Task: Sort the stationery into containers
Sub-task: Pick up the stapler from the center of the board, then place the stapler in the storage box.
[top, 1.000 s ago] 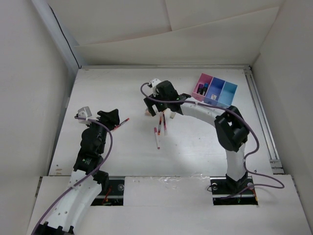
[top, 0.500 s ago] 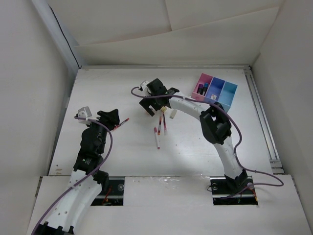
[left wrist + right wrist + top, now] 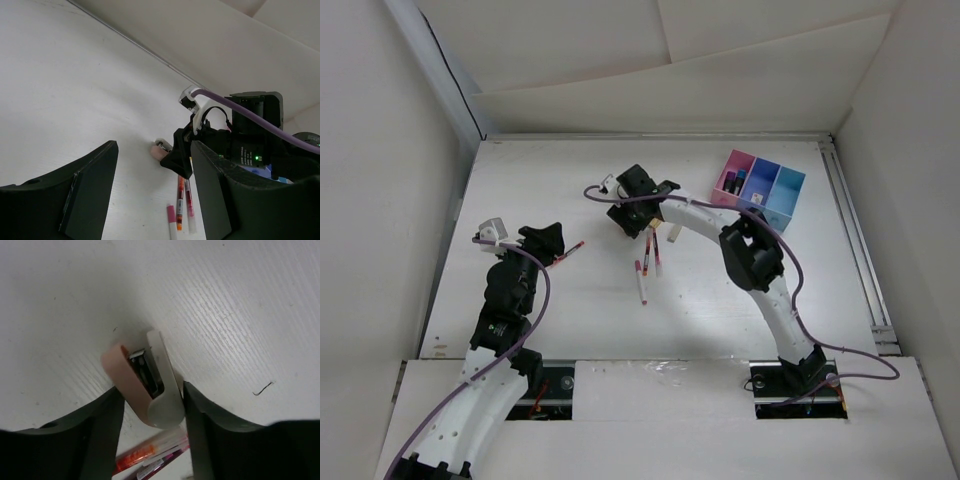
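Note:
My right gripper (image 3: pixel 626 226) (image 3: pixel 152 405) is down on the table with its fingers pressed against both sides of a small pink-and-beige stapler-like block (image 3: pixel 145 385) (image 3: pixel 159 150). Just in front of it lie thin pens with red tips (image 3: pixel 648 250) (image 3: pixel 145 455) and one with a pink tip (image 3: pixel 641 282). Another red-tipped pen (image 3: pixel 570 248) lies by the right side of my left gripper (image 3: pixel 550 243) (image 3: pixel 152 150), which stands open; pens on the table beyond show between its fingers in the left wrist view. The containers (image 3: pixel 782 212), pink, dark blue and cyan bins, sit at the back right.
The pink bin (image 3: pixel 725 175) holds dark items. A small pale piece (image 3: pixel 672 236) lies beside the pens. Purple cables run along both arms. White walls close the table at the left, back and right, with a rail (image 3: pixel 855 250) along the right edge.
My right gripper has shifted a little left and down over the block, and its jaws have closed from wide open onto it. The left arm has not moved.

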